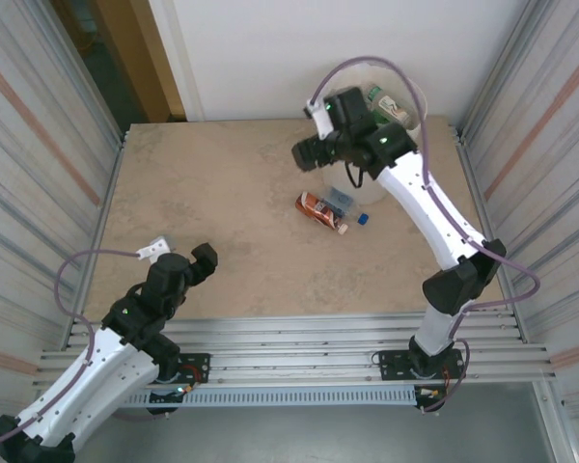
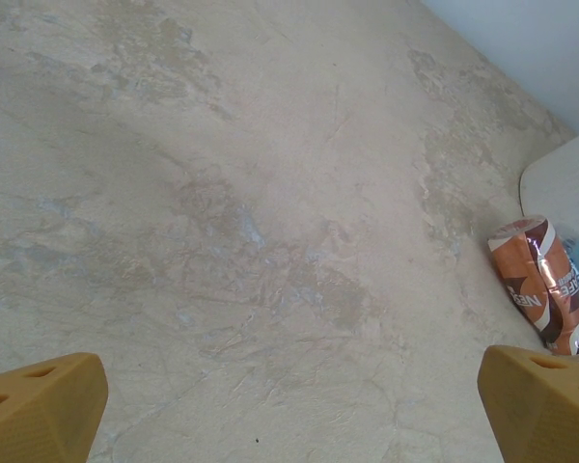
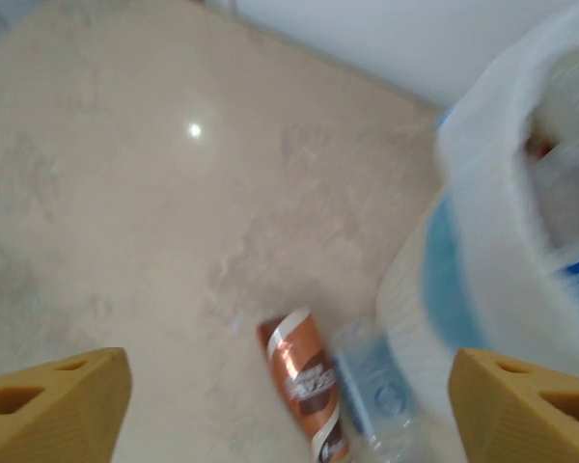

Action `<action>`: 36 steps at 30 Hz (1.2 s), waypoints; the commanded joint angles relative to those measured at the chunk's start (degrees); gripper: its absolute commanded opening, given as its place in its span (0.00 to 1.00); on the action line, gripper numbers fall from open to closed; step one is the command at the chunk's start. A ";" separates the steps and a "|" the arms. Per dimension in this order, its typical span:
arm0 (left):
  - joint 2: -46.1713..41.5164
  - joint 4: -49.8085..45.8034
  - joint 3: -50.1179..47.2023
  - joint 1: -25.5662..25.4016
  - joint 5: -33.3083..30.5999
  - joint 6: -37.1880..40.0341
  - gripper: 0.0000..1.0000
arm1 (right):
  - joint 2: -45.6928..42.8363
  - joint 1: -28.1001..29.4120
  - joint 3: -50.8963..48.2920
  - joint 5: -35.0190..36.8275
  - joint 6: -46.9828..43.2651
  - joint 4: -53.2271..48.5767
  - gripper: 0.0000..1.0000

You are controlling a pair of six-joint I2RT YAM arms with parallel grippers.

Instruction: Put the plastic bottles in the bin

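The bin (image 1: pixel 412 123) stands at the far right of the table, white with a pale blue band (image 3: pixel 442 280) and a thin bag liner (image 3: pixel 492 145). Several plastic bottles (image 1: pixel 378 99) lie inside it. Just in front of it on the table lie a brown-orange bottle (image 1: pixel 317 209) (image 3: pixel 306 378) and a clear bottle with a blue label (image 1: pixel 341 201) (image 3: pixel 374 384). My right gripper (image 1: pixel 310 153) (image 3: pixel 289 391) hovers beside the bin's left side, above those two, open and holding nothing. At the near left my left gripper (image 1: pixel 206 258) (image 2: pixel 294 391) is open over bare table, with the brown-orange bottle (image 2: pixel 540 286) far off to its right.
A small blue cap is on the clear bottle's neck. Corrugated metal walls (image 1: pixel 39 145) flank the table, and a rail frame (image 1: pixel 299 338) runs along its near edge. The left and middle tabletop (image 1: pixel 203 193) is bare stone-patterned surface.
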 commanded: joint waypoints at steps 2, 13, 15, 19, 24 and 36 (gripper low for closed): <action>-0.50 -0.41 -0.26 0.46 -1.32 -0.64 0.99 | -0.56 3.89 -9.25 3.95 2.81 2.41 0.93; -0.49 0.23 -1.06 0.45 -0.33 -1.66 0.99 | 13.81 7.19 -11.30 13.67 1.85 1.46 0.99; -0.45 0.61 -1.37 0.45 -0.18 -1.79 0.99 | 16.42 6.84 -10.88 15.36 1.11 1.97 0.99; -0.14 0.95 -1.25 0.52 -0.07 -1.56 0.99 | 20.46 5.40 -9.18 15.50 0.60 2.07 0.96; 0.28 1.16 -1.51 0.45 -0.19 -1.54 0.99 | 24.05 4.52 -7.94 14.78 -1.47 3.81 0.91; 1.38 1.55 -1.37 0.46 -0.19 -1.38 0.99 | 30.60 3.59 -2.88 13.50 -2.82 3.26 0.79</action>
